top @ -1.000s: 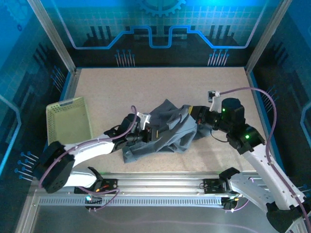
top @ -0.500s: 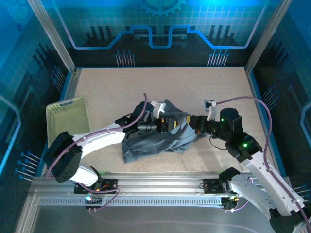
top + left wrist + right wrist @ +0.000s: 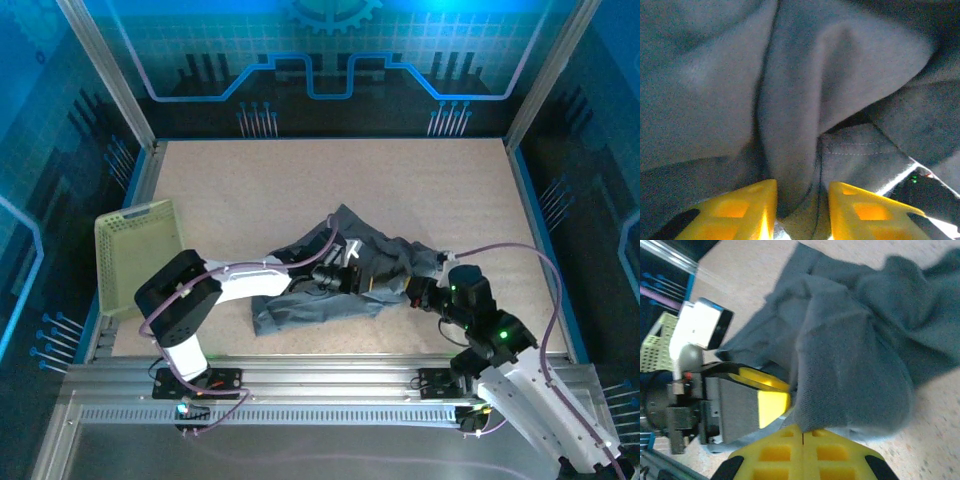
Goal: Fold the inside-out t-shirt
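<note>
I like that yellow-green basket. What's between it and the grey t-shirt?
In the top view, the left arm crosses bare table between the basket and the t-shirt.

Left arm: swung from low at the near left up and across to the right; its elbow now stands just beside the basket.
Left gripper: carried from the left part of the t-shirt to its right part, now close to the right gripper.
Right arm: drawn back from the far right toward the near edge of the worktop.
Right gripper: pulled nearer, with the cloth's right end following it.
T-shirt: outline hardly changed, its raised right part now lower and crumpled.
</note>
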Tool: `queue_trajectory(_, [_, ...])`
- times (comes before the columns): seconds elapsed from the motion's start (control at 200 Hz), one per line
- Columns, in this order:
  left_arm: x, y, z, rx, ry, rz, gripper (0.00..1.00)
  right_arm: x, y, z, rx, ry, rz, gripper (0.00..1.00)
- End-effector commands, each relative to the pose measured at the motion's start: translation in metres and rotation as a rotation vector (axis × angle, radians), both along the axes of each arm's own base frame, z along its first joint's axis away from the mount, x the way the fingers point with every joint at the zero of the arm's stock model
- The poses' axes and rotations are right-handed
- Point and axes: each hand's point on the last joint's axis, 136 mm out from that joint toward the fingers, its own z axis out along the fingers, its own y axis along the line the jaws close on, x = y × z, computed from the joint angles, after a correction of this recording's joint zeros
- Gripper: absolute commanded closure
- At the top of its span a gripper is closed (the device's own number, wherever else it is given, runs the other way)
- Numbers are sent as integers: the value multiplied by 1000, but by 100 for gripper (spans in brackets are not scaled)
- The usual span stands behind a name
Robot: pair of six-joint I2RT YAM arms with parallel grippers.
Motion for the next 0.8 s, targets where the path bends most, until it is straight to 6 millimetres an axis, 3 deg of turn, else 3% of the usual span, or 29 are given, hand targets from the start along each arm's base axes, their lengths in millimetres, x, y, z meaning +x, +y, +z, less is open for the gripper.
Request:
queue_trajectory(0.0, [3,-9,1,-6,5,-6,68,-11,-12,-25,2,99,-84,100])
queue_trajectory(0.17, [-2,-11,-7,42,-8,-18,60,-31,-43,-65,-81,294,-262,100])
queue_trajectory(0.225, [-3,-14,-8,51,-15,-30,62,-30,-44,-67,-98,317,-267,92])
queue_trajectory(0.335, [-6,-19,-3,43,-43,-43,81,-20,-42,-45,-143,279,-236,63])
queue_trajectory(0.38, [-8,-19,2,42,-67,-48,90,-16,-45,-29,-188,253,-226,56])
queue_trajectory(0.475, [-12,-18,16,38,-148,-67,98,-10,-55,3,-318,203,-193,48])
queue_trajectory(0.53, [-14,-17,24,19,-182,-71,100,-6,-50,16,-364,171,-131,48])
queue_trajectory(0.62, [-16,-15,33,-15,-211,-68,100,-4,-24,23,-397,127,17,49])
queue_trajectory(0.795, [-18,-11,42,-55,-253,-65,100,-11,18,-22,-477,217,166,49])
